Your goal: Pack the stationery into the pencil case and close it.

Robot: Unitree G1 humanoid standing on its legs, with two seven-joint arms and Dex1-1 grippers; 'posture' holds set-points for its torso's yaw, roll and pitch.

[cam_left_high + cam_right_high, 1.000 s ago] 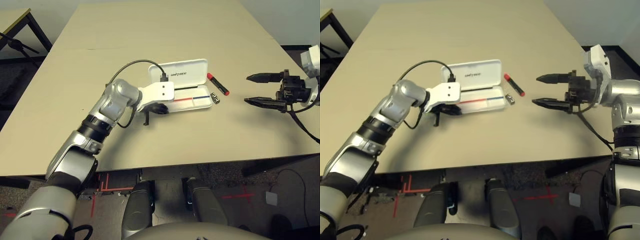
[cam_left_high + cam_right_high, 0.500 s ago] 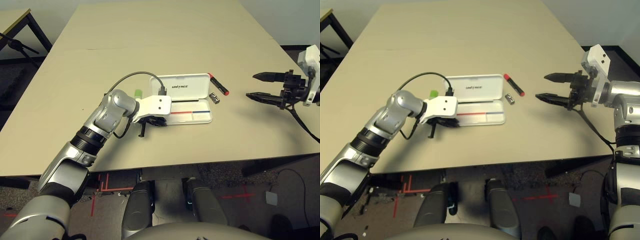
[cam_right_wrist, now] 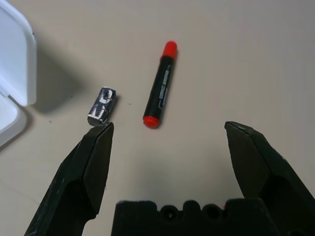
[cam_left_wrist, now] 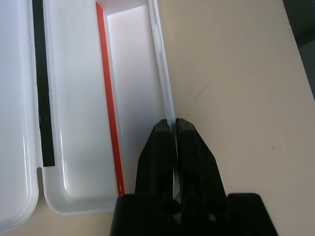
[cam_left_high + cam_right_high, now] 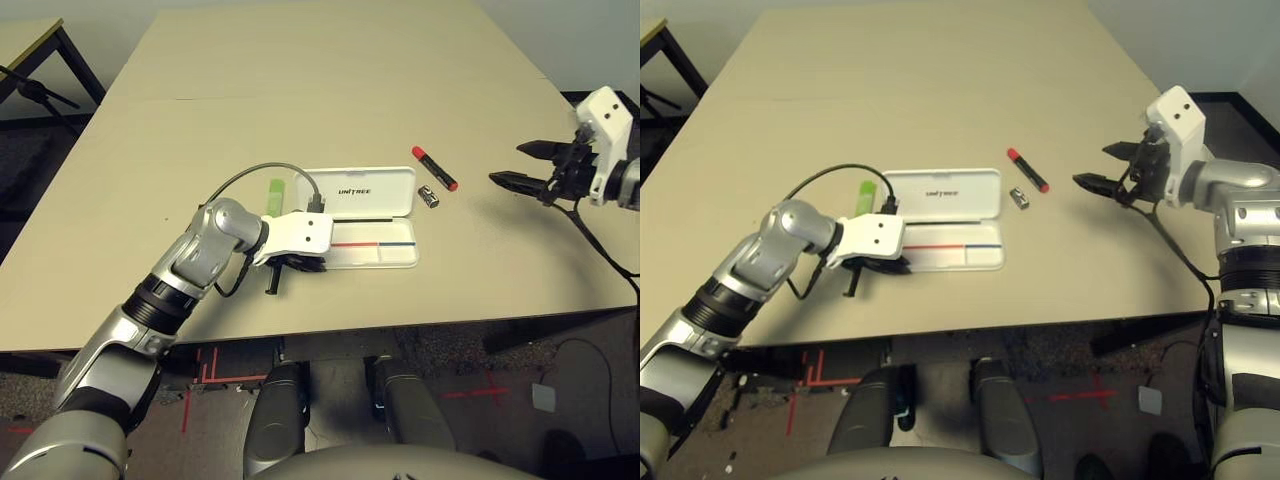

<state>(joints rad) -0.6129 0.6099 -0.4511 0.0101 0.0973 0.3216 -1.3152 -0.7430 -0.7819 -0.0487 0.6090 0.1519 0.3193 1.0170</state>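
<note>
The left end effector [image 4: 174, 129] pinches the near wall of the open flat white plastic pencil case [image 5: 372, 218] on the beige desk [image 5: 330, 90]. Beyond it, apparently untouched, lies the short red marker [image 5: 436, 168]; the right end effector [image 5: 518, 164] hangs wide open, empty.

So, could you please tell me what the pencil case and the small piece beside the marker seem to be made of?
Pencil case: likely glossy white plastic; its thin, smooth walls catch highlights. Small piece: silver and black with a shiny face, possibly metal; hard to tell.
</note>
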